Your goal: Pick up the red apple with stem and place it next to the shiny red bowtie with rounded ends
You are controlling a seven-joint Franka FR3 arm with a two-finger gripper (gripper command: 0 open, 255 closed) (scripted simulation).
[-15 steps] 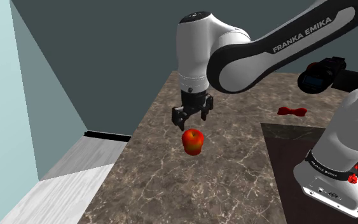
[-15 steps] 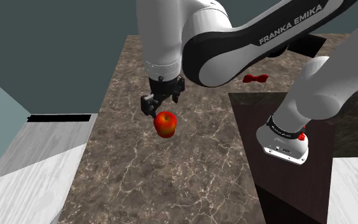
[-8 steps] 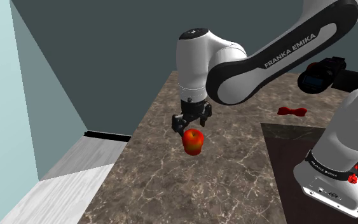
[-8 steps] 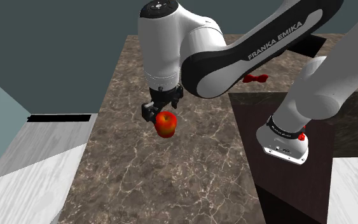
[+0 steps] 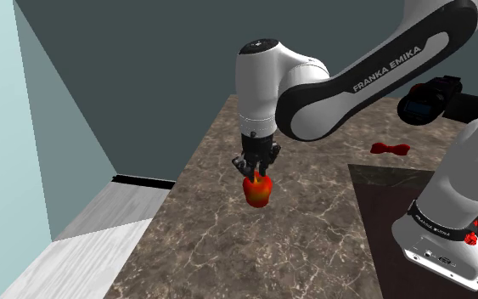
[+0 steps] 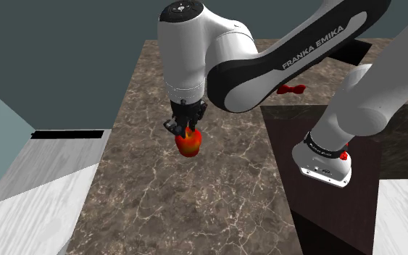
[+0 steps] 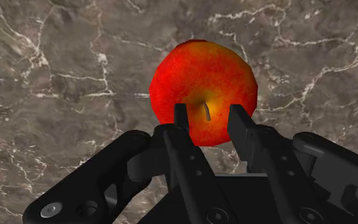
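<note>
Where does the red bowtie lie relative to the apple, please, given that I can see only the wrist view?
Observer: The red bowtie lies on the same marble countertop, well apart from the red apple, toward the shoulder view's right and farther back.
Operator: Thank you. Is anything standing near the bowtie?
Observer: Yes, a black object stands beyond it, at the countertop's far end.
Operator: And where does the arm come from?
Observer: The white arm arches over from the dark stand at the shoulder view's lower right, passing above the marble between the apple and the bowtie.
</note>
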